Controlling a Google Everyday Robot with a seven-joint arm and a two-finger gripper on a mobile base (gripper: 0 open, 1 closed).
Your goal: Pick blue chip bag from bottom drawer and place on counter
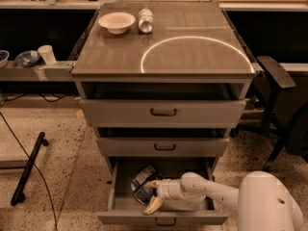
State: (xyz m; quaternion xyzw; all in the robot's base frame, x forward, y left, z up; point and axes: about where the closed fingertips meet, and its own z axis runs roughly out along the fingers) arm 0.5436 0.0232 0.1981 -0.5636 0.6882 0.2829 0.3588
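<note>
Pincer [150, 195]: low inside drawer [163, 219], fingers [153, 206] apart.
Bag [141, 181]: just ahead, edge between the fingers, long axis diagonal.

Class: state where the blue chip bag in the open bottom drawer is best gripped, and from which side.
Probably its crumpled right edge, from the right: the blue chip bag lies tilted, left in the bottom drawer, and the gripper sits beside that edge, jaws open.
</note>
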